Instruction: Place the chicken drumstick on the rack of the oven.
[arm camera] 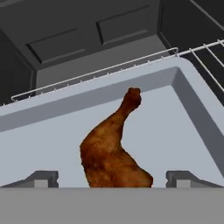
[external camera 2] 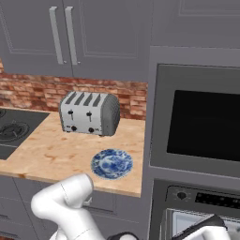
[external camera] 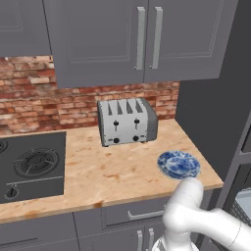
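Gripper (arm camera: pixel 112 180) tips are sitting far apart at the bottom of the hand view, with the reddish-brown roasted chicken drumstick (arm camera: pixel 111 151) between them, thin bone end pointing away. They are not squeezing it. The meat is lying in a pale grey tray (arm camera: pixel 183 113) on the thin silver wire rack (arm camera: pixel 205 54), inside the tall dark grey oven (external camera 2: pixel 201 140).

A silver four-slot toaster (external camera: pixel 127 121) stands on a pale wooden counter (external camera: pixel 112 171) against a red brick backsplash (external camera: pixel 29 93); a blue-and-white patterned plate (external camera: pixel 179 164) lies near the counter's front edge; a black gas hob (external camera: pixel 30 165) sits leftward; grey cabinets (external camera: pixel 132 39) hang above.
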Available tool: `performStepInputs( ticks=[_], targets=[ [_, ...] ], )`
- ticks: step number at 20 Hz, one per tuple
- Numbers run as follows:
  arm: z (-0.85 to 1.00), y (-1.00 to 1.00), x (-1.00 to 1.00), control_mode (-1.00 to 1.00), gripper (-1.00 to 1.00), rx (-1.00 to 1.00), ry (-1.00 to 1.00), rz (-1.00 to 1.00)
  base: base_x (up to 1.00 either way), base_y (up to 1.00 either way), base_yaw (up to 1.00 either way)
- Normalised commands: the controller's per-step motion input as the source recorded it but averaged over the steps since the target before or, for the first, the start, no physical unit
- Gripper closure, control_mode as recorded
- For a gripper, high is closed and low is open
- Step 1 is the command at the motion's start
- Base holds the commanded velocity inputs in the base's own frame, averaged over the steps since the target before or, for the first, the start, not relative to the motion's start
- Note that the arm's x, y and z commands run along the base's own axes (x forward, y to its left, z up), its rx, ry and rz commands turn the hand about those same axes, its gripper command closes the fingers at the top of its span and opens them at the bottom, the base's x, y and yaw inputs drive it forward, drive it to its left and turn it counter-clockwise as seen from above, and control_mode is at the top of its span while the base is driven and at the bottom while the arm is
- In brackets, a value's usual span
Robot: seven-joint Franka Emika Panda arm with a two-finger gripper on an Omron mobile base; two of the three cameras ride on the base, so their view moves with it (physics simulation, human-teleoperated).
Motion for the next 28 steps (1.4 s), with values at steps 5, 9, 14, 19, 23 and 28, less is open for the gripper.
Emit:
performStepInputs(
  ticks=[5,9,14,19,23,28],
  targets=[
    [0.61,-0.02,-0.78,-1.0,-1.0,0.05,-0.01,0.0,0.0,0.0,0.0],
    [0.57,0.19,-0.98,-1.0,-1.0,0.0,-0.03,0.01,0.0,0.0,0.0],
    [0.42,0.77,-0.98,-1.0,-1.0,-0.06,0.0,0.03,0.0,0.0,0.0],
    [0.58,1.0,-0.71,-1.0,-1.0,-0.19,0.0,0.03,0.0,0.0,0.0],
    [0.53,1.0,-0.5,-1.0,-1.0,-0.19,0.0,0.03,0.0,0.0,0.0],
    [0.27,1.0,-0.22,-1.0,-1.0,-0.19,0.0,0.0,0.0,0.0,0.0]
  ],
)
